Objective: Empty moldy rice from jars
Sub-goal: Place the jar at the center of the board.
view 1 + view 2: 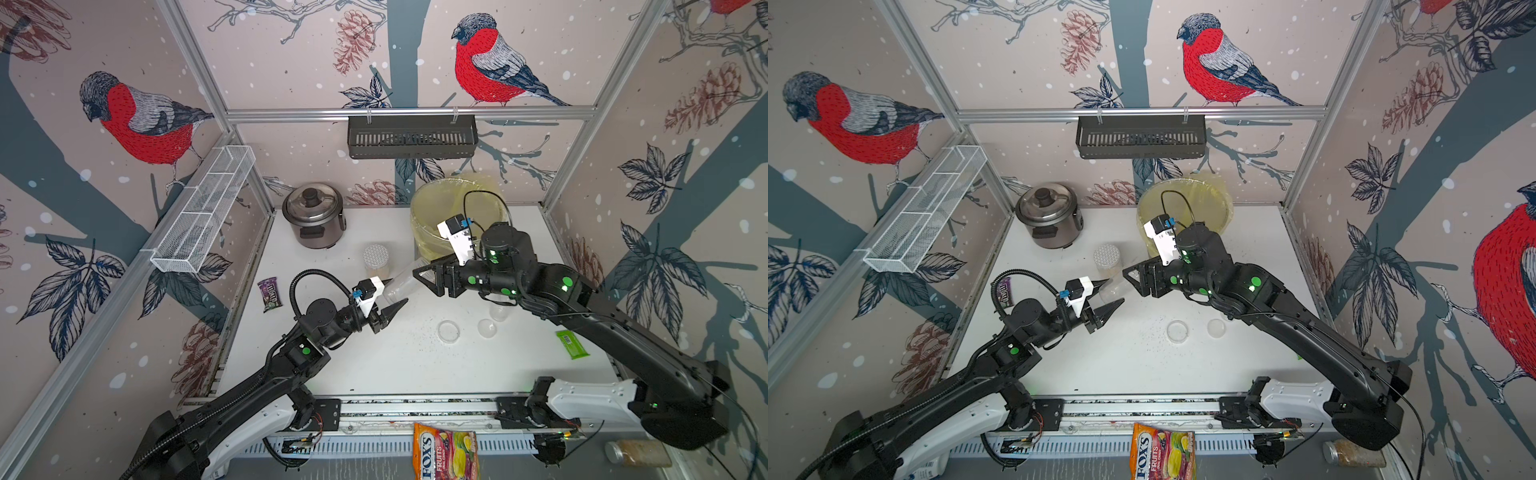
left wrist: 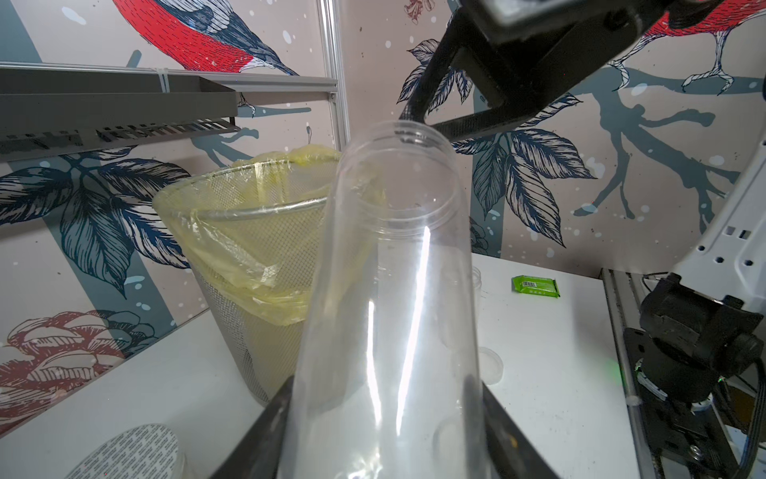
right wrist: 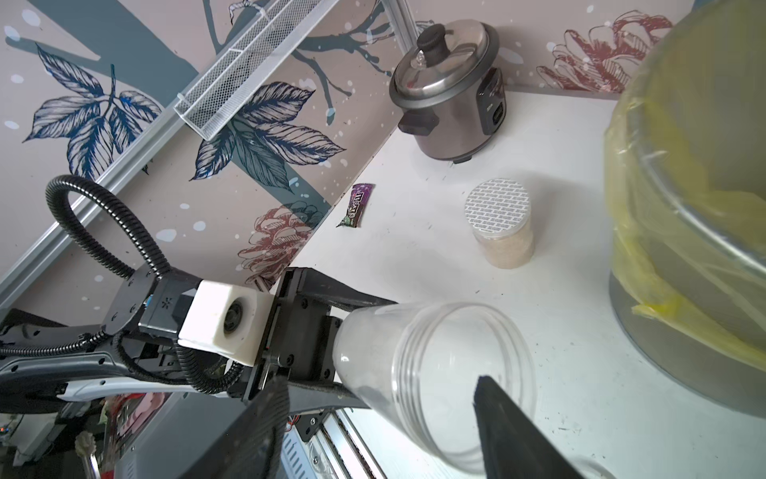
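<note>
My left gripper [image 1: 397,292] [image 2: 381,383] is shut on the base of a narrow clear jar [image 1: 401,284] [image 2: 393,290] held tilted above the table. Its open mouth points at my right gripper [image 1: 426,282] [image 3: 377,381]. I see no rice inside it. The right jaws are open and stand either side of the jar's [image 3: 435,373] mouth end, one fingertip [image 2: 408,116] at the rim. A wider jar [image 1: 376,259] [image 3: 499,224] with a silver dotted lid stands behind, holding beige rice [image 3: 507,249]. Another clear jar [image 1: 498,309] stands lidless under the right arm. Two clear lids [image 1: 449,331] [image 1: 486,328] lie nearby.
The mesh bin [image 1: 436,208] [image 2: 248,232] with a yellow bag stands at the back right. A rice cooker [image 1: 313,216] is at the back left. A purple candy packet [image 1: 270,295], a green packet [image 1: 572,344] and small scattered specks [image 1: 419,332] lie on the table.
</note>
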